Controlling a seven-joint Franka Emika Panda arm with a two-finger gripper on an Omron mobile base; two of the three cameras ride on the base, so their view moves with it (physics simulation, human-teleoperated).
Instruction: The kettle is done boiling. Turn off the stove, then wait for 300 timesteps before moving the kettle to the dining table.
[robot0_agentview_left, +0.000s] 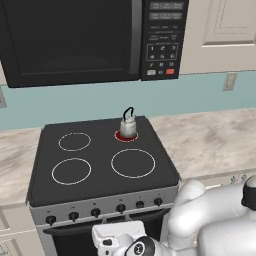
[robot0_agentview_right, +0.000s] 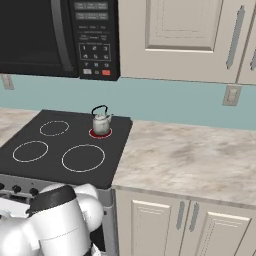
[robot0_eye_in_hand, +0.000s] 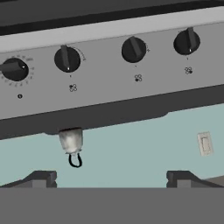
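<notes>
**Knob approach: burner under the kettle glows red**

Kettle (robot0_agentview_left: 128, 126) sits on the stove (robot0_agentview_left: 100, 172) at the back right corner of the black cooktop, on the small rear ring, which shows red beneath it; the other three rings are plain white outlines. The row of black knobs (robot0_eye_in_hand: 66, 58) runs along the silver front panel. In the hand view the picture is rolled upside down, so the kettle hangs below the panel edge.

The gripper (robot0_eye_in_hand: 109, 178) is below the front edge of the stove, facing the panel, its two dark fingertips standing wide apart with nothing between them. It is near the knobs but not touching any.

My judgement: the step in hand is turning off the heat, and the kettle should stay put for now. Which knob drives the rear right ring cannot be read from the small marks. Centre the open fingers squarely around one knob's ridge before closing, then twist, and check the red glow has gone.
</notes>
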